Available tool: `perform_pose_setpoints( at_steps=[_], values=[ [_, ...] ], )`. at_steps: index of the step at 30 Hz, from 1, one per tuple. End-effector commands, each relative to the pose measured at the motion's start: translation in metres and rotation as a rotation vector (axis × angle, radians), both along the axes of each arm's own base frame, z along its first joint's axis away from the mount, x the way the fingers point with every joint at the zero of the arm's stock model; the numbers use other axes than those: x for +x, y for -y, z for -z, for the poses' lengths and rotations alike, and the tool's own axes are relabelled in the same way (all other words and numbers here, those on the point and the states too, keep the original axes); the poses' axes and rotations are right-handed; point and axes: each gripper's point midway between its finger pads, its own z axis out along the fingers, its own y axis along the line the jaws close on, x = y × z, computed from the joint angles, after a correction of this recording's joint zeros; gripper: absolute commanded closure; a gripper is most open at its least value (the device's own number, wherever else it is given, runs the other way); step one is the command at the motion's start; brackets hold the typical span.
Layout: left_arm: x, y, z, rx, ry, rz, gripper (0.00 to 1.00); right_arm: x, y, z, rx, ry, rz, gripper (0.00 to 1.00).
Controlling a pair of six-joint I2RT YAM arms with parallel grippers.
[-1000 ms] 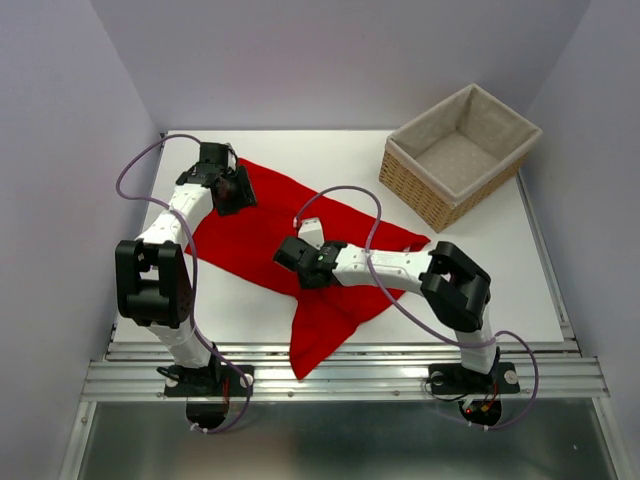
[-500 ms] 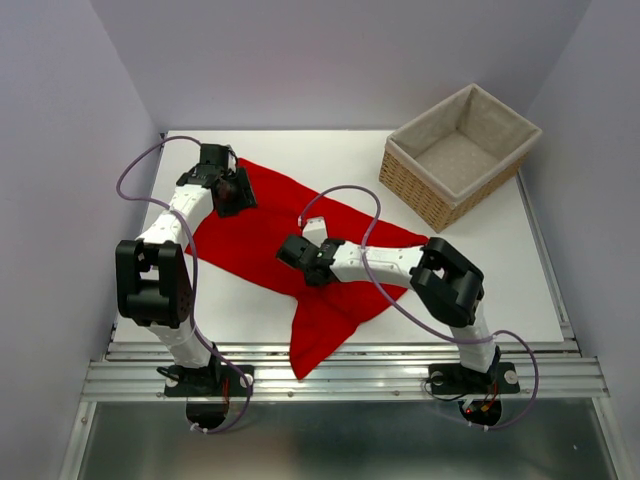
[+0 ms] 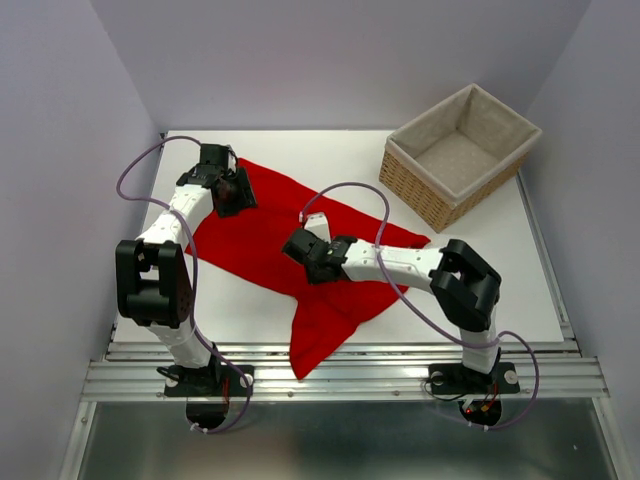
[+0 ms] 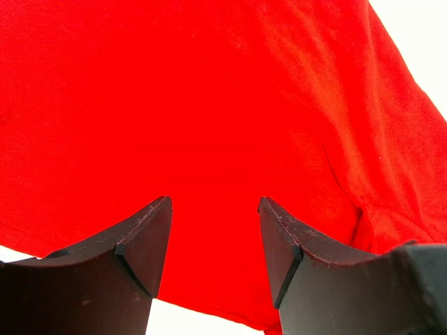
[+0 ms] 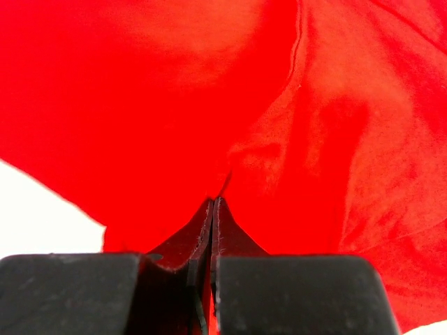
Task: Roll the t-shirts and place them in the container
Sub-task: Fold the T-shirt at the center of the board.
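Observation:
The red t-shirt lies spread and creased on the white table, with one corner hanging over the near edge. My left gripper is open over the shirt's far left edge. In the left wrist view its jaws stand apart just above the fabric, holding nothing. My right gripper is at the middle of the shirt. In the right wrist view it is shut, with the fabric puckering into a fold at its tips.
A wicker basket with a beige lining stands at the far right of the table. Grey walls close in the left, back and right. A metal rail runs along the near edge by the arm bases.
My right gripper has shifted slightly away from me and its elbow has swung right, tugging the shirt's middle. The left arm has not moved.

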Motion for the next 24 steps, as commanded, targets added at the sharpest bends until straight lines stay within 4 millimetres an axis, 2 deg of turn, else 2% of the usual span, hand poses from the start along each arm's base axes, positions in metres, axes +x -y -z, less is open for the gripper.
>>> perform_pose_setpoints(
  at_steps=[1,6,8,9,10,12,16,17,19,20,21,22,24],
  values=[
    [0.001,0.001,-0.012,0.010,0.035,0.016,0.36,-0.002,-0.022,-0.031,0.133,0.010,-0.086,0.99],
    [0.003,0.004,-0.014,-0.002,0.038,0.020,0.36,-0.016,-0.040,-0.033,0.215,-0.046,-0.178,0.99],
    [0.002,0.004,-0.013,-0.002,0.035,0.022,0.36,-0.018,-0.045,-0.033,0.236,-0.056,-0.200,0.96],
    [0.002,0.004,-0.014,-0.001,0.034,0.023,0.36,-0.018,-0.046,-0.033,0.234,-0.057,-0.202,0.78],
    [0.002,0.004,-0.014,0.001,0.032,0.023,0.36,-0.019,-0.044,-0.031,0.227,-0.059,-0.200,0.72],
    [0.001,0.003,-0.014,0.002,0.031,0.024,0.36,-0.017,-0.039,-0.031,0.216,-0.047,-0.186,0.68],
    [0.001,0.005,-0.019,-0.009,0.047,0.028,0.36,-0.009,-0.028,-0.047,0.215,0.020,-0.137,0.58],
    [0.000,0.005,-0.019,-0.009,0.050,0.030,0.36,-0.008,-0.022,-0.048,0.206,0.030,-0.123,0.58],
    [0.001,0.007,-0.022,-0.018,0.058,0.030,0.36,0.005,-0.005,-0.058,0.217,0.055,-0.058,0.58],
    [0.002,0.007,-0.023,-0.021,0.062,0.032,0.36,0.006,0.008,-0.059,0.226,0.050,-0.015,0.60],
    [0.002,0.008,-0.023,-0.022,0.062,0.033,0.36,0.010,0.019,-0.051,0.214,0.034,0.021,0.62],
    [0.002,0.008,-0.021,-0.024,0.059,0.033,0.36,0.022,0.037,-0.055,0.230,0.039,0.080,0.67],
    [0.001,0.009,-0.016,-0.031,0.050,0.035,0.36,0.023,0.063,-0.042,0.224,0.009,0.149,0.72]
  ],
)
